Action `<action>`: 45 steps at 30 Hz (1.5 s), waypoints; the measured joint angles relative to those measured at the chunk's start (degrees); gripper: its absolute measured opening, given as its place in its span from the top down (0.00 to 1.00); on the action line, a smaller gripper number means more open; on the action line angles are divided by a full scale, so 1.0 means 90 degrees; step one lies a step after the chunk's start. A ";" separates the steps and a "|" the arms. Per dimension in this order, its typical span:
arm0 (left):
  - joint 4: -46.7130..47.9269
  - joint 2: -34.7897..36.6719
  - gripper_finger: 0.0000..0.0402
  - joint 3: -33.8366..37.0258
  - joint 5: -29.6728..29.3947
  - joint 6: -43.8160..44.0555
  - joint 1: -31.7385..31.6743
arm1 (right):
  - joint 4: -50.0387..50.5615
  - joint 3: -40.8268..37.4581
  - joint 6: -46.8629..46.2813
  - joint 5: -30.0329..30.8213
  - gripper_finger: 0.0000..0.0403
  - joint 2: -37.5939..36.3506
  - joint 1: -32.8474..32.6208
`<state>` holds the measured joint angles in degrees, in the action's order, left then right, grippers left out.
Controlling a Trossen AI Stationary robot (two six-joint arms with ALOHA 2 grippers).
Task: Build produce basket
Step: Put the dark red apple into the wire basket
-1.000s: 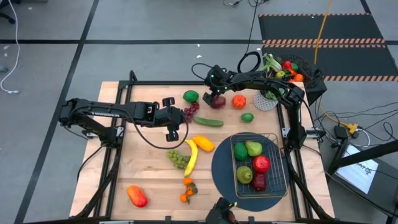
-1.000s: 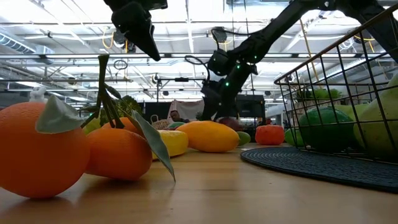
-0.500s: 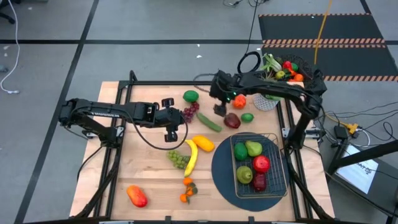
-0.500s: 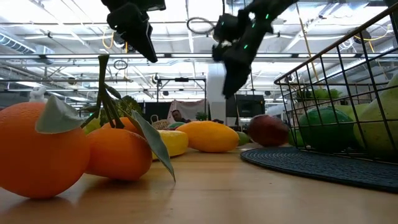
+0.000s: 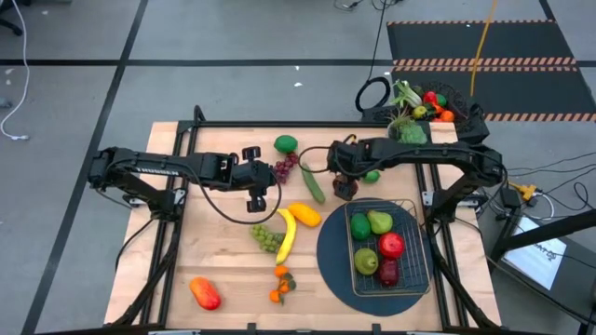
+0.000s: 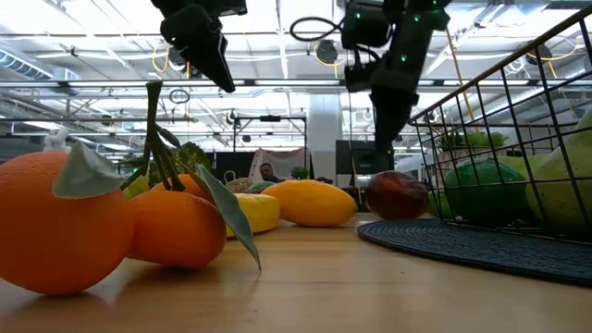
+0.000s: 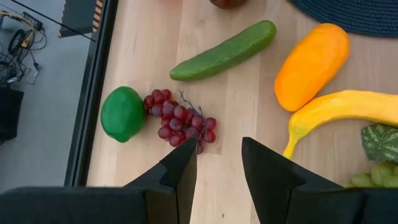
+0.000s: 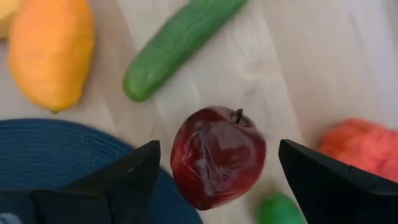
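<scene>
Here, wrinkled dark-red apple point(image 8: 217, 155) between smooth cucumber point(image 8: 177, 42) and woven mat point(image 8: 43, 149).

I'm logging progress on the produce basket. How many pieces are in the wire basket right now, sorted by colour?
Green plastic fruits: 3
Red plastic apples: 2
Total in the dark wire-mesh basket: 5
</scene>
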<state>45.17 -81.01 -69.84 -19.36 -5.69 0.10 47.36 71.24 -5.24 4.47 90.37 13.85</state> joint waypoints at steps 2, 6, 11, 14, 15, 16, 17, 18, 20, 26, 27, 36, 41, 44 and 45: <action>0.0002 0.0001 0.68 0.0000 0.0001 0.0022 0.0000 | -0.0176 -0.0204 -0.0256 0.0000 0.17 0.0009 0.0002; -0.0001 0.0000 0.68 0.0000 0.0001 0.0043 0.0000 | -0.0339 -0.0458 -0.0763 0.0004 0.10 0.0026 0.0002; -0.0006 0.0001 0.68 0.0000 0.0001 0.0049 0.0000 | -0.0340 -0.0476 -0.1015 0.0394 0.06 0.0019 0.0002; -0.0013 0.0000 0.68 0.0000 0.0001 0.0048 0.0002 | -0.0363 -0.0476 -0.1045 0.0522 0.06 0.0019 0.0005; -0.0013 0.0000 0.68 0.0000 0.0001 0.0050 0.0002 | -0.0396 -0.0476 -0.1093 0.0523 0.06 0.0025 0.0005; -0.0013 0.0000 0.68 0.0000 0.0001 0.0050 0.0002 | -0.0421 -0.0476 -0.1158 0.0521 0.06 0.0051 0.0002; -0.0015 0.0000 0.68 0.0000 0.0001 0.0053 0.0002 | -0.0425 -0.0476 -0.1206 0.0524 0.06 0.0088 0.0002; -0.0018 0.0000 0.68 0.0000 0.0001 0.0053 0.0002 | -0.0409 -0.0476 -0.1234 0.0517 0.06 0.0138 0.0002; -0.0015 0.0000 0.68 0.0000 0.0001 0.0055 0.0002 | -0.0407 -0.0476 -0.1257 0.0493 0.06 0.0246 -0.0004; -0.0013 0.0000 0.68 0.0000 0.0001 0.0074 0.0002 | -0.0430 -0.0476 -0.1342 0.0487 0.06 0.0575 -0.0053; -0.0013 0.0000 0.68 0.0000 0.0001 0.0074 0.0002 | -0.0428 -0.0476 -0.1343 0.0478 0.06 0.0627 -0.0053; -0.0020 0.0002 0.68 0.0000 0.0001 0.0074 0.0002 | -0.0462 -0.0468 -0.1274 0.0499 0.16 0.0772 -0.0051; -0.0021 0.0001 0.68 0.0000 0.0001 0.0074 0.0000 | -0.0449 -0.0468 -0.1243 0.0492 0.20 0.0771 -0.0051; -0.0020 0.0002 0.68 0.0000 0.0001 0.0102 0.0000 | -0.0413 -0.0473 -0.1226 0.0307 0.20 0.0701 -0.0049; -0.0020 0.0002 0.68 0.0000 0.0001 0.0112 0.0000 | -0.0399 -0.0484 -0.1232 0.0201 0.20 0.0647 -0.0049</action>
<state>44.99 -80.99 -69.84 -19.35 -4.67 0.10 43.76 66.88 -16.32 6.28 96.19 13.41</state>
